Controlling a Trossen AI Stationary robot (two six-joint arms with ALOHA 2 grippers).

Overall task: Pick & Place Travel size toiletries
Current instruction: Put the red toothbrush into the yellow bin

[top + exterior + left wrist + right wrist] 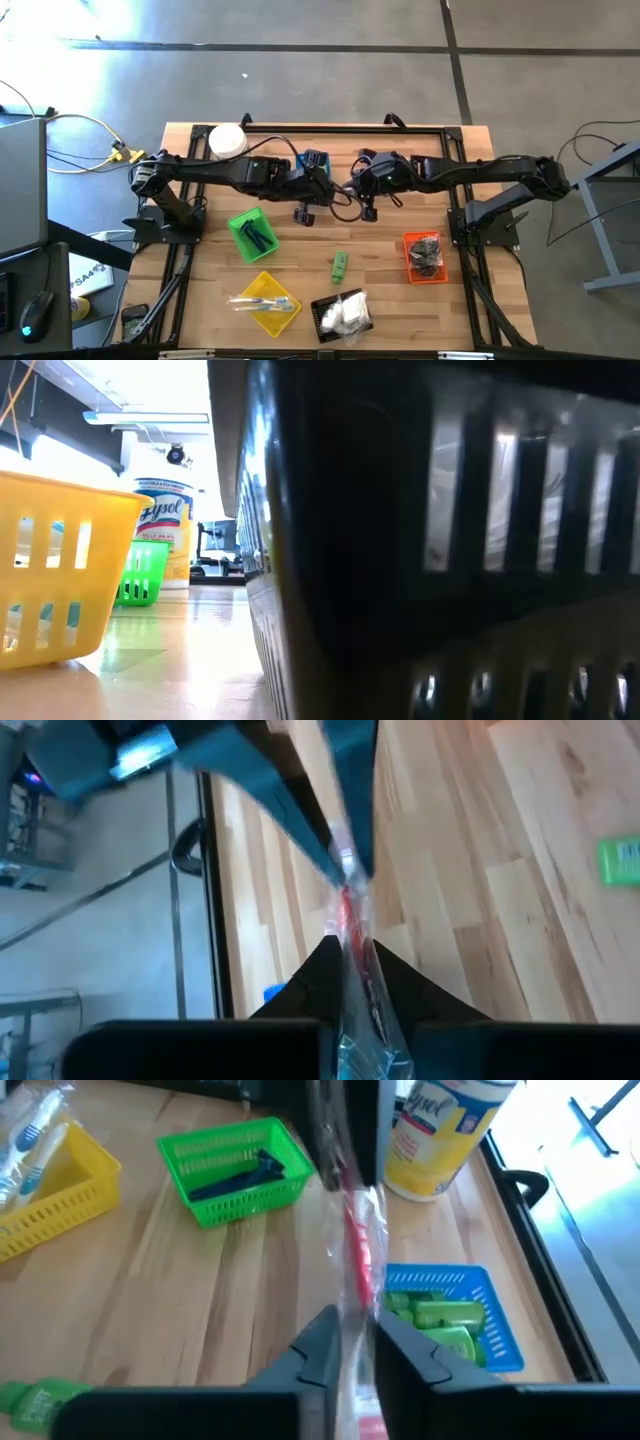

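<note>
A thin red stick in a clear wrapper (358, 1250) hangs above the far middle of the table, spanning my two grippers. My left gripper (350, 970) is shut on one end and my right gripper (355, 1345) on the other; they face each other (335, 192). A green little bottle (340, 264) lies on the wood. More green bottles lie in the blue basket (440, 1320). My left gripper pinches one end of the clear wrapper (352, 952) between its two fingers, slanting downward from the table's left. The wrapper runs on from the fingertips toward the other gripper, clear of the table. My right gripper has the wrapper's other end (356, 1315) between its two fingers, slanting downward from the table's right. The stick runs straight ahead from the fingertips, lifted clear of the table.
The green basket (250, 235) holds blue items, the yellow basket (265, 303) wrapped sticks, the black basket (340, 315) white packets, and the orange basket (425, 257) black pieces. The big white jar (228, 140) stands at the far left. Bare wood lies mid-table.
</note>
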